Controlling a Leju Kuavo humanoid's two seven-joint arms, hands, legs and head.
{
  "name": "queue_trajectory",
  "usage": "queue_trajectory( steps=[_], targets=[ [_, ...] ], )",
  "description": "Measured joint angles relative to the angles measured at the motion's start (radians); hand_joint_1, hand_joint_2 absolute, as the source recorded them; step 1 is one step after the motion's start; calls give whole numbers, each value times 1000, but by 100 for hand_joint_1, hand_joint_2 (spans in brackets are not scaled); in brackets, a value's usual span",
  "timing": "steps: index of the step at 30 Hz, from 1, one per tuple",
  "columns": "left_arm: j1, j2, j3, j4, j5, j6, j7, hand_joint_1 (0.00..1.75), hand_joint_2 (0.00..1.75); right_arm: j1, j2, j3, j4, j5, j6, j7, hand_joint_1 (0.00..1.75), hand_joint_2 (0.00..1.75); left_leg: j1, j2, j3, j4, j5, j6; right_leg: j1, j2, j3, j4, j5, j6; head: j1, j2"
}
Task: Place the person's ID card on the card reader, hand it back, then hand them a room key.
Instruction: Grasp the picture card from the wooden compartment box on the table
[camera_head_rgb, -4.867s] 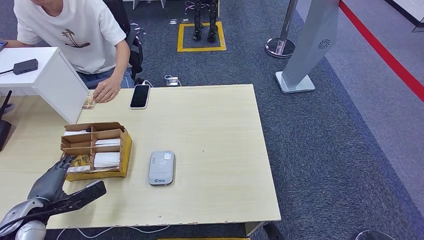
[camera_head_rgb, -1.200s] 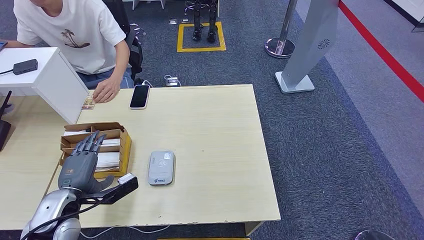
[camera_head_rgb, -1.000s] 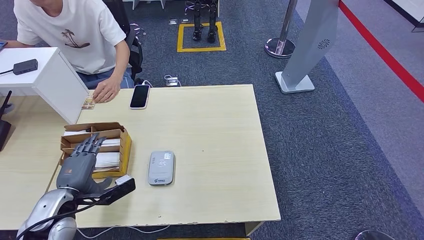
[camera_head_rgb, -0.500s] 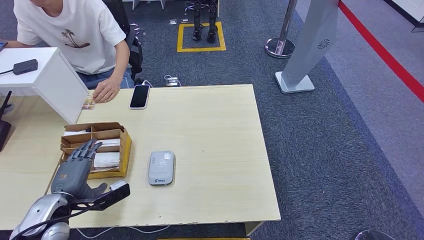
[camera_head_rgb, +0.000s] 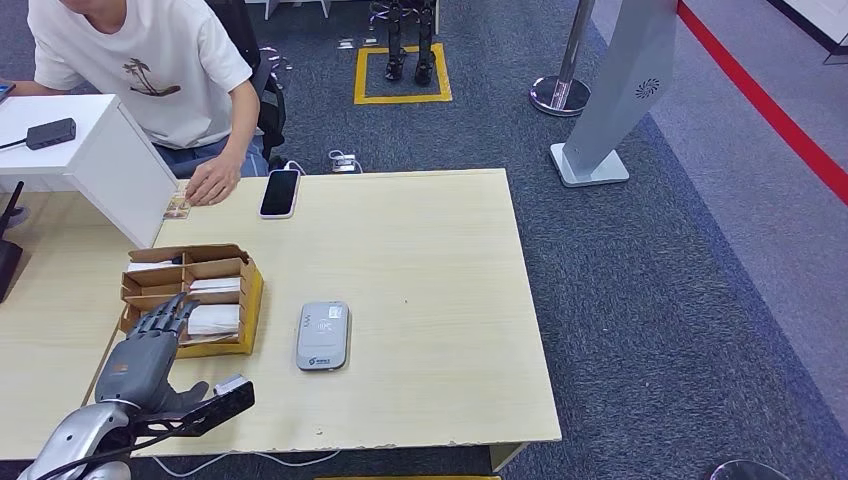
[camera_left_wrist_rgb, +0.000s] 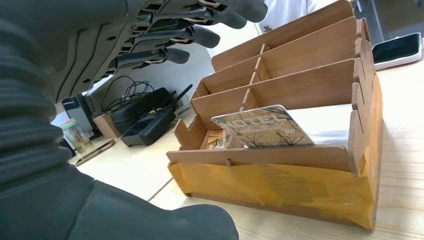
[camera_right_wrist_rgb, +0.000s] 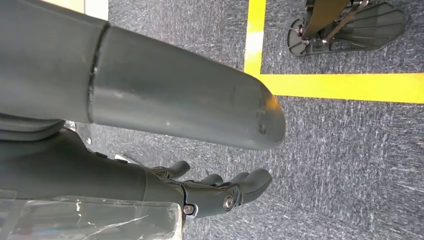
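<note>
A wooden card box (camera_head_rgb: 245, 300) stands on the left of the table, with white cards in its slots. In the left wrist view a printed room key card (camera_left_wrist_rgb: 261, 128) leans in the nearest compartment of the box (camera_left_wrist_rgb: 300, 185). My left hand (camera_head_rgb: 140, 358) hovers just short of the box's near end, fingers stretched out, thumb apart, holding nothing; its fingers (camera_left_wrist_rgb: 200, 36) show above the box. The grey card reader (camera_head_rgb: 323, 335) lies to the right of the box. A small ID card (camera_head_rgb: 178, 207) lies at the far edge beside the person's hand (camera_head_rgb: 212, 183). My right hand (camera_right_wrist_rgb: 220, 192) hangs over the carpet, empty.
A black phone (camera_head_rgb: 280, 192) lies at the table's far edge. A white raised counter (camera_head_rgb: 100, 160) stands at the far left, with the seated person (camera_head_rgb: 150, 70) behind it. Dark cabled devices (camera_left_wrist_rgb: 145, 117) sit beyond the box. The table's right half (camera_head_rgb: 440, 300) is bare wood.
My left hand has moved to the right and risen a little, still empty. Nothing on the table has moved.
</note>
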Motion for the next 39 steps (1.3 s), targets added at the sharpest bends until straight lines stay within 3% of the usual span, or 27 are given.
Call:
queue_trajectory(
  steps=[39],
  targets=[
    [-43,-28,22,69,-11,1,14,0,175,-20,0,0,-1,31,6,23,0,0,0,0,0,0,0,0,0,0,0,0,0,0,0,0]
  ],
)
